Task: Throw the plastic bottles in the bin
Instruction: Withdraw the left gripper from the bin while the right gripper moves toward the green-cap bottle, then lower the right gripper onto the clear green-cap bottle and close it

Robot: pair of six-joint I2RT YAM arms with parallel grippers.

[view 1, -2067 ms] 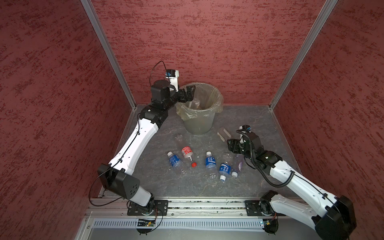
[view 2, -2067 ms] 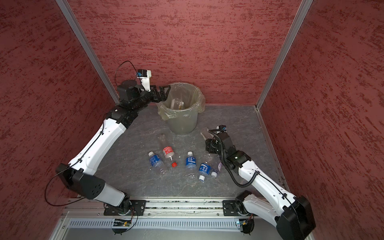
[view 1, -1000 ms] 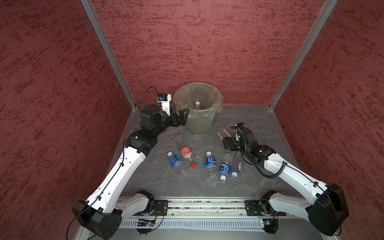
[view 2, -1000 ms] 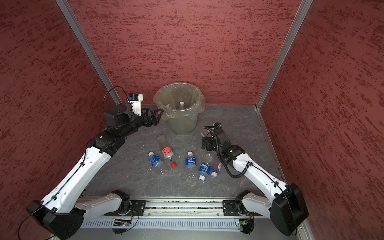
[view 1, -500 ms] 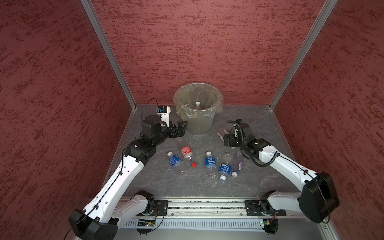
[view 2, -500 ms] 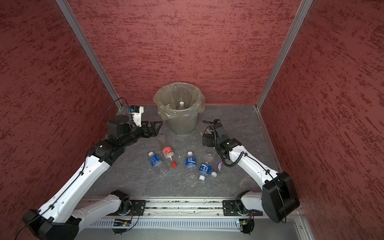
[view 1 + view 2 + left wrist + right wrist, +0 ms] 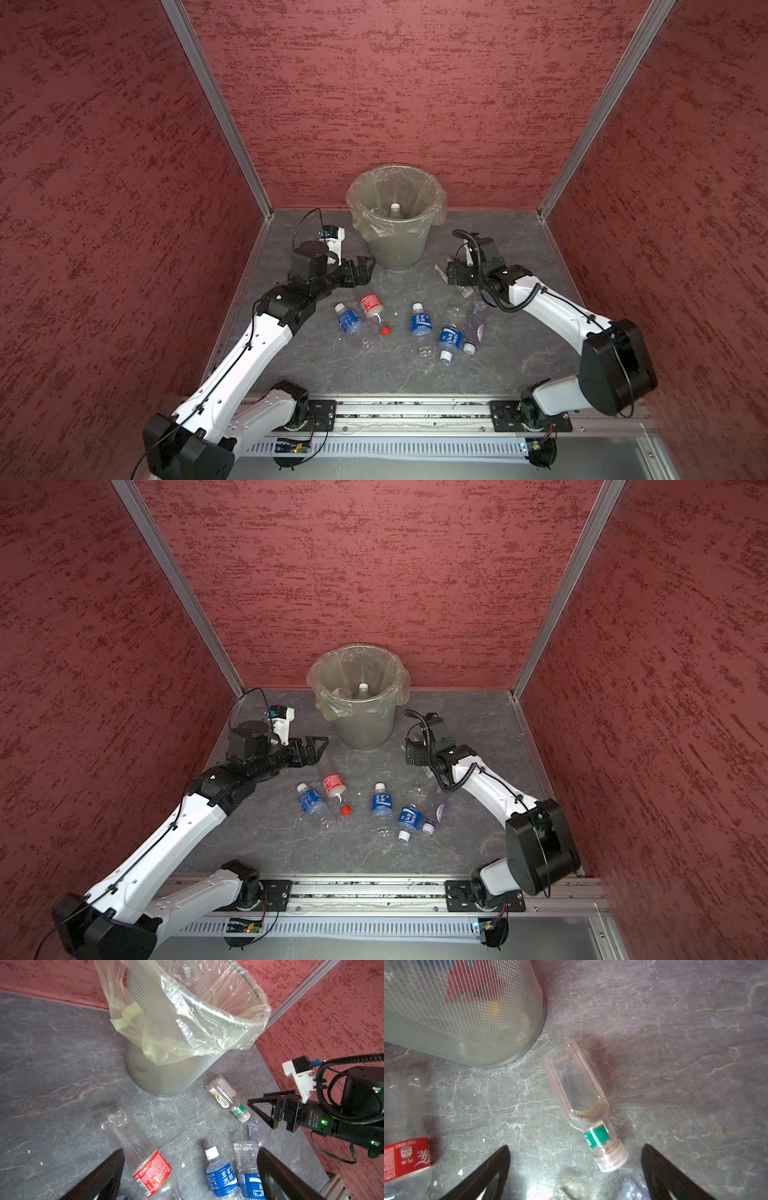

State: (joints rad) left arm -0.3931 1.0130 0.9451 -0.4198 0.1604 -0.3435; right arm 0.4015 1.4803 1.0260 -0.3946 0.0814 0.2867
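The bin [image 7: 397, 249] [image 7: 361, 729] stands at the back with a white-capped bottle [image 7: 395, 208] inside. Several plastic bottles lie on the floor in front: a red-label one [image 7: 371, 305] [image 7: 151, 1172], blue-label ones [image 7: 420, 324] [image 7: 220, 1176] and a clear green-banded one [image 7: 579, 1088] [image 7: 226, 1097]. My left gripper [image 7: 365, 266] [image 7: 190, 1150] hangs open and empty just left of the bin, above the red-label bottle. My right gripper [image 7: 409, 754] [image 7: 576, 1148] is open and empty right of the bin, low over the green-banded bottle's capped end.
A crumpled purplish clear bottle [image 7: 476, 328] [image 7: 633, 1188] lies close beside the right gripper. The bag [image 7: 187, 1022] hangs loosely over the bin's rim. Red walls close in the back and sides; a metal rail [image 7: 415, 415] runs along the front.
My left arm has dropped from the bin's rim to hang above the floor left of the bin. My right gripper has moved back toward the green-banded bottle. Both stayed open.
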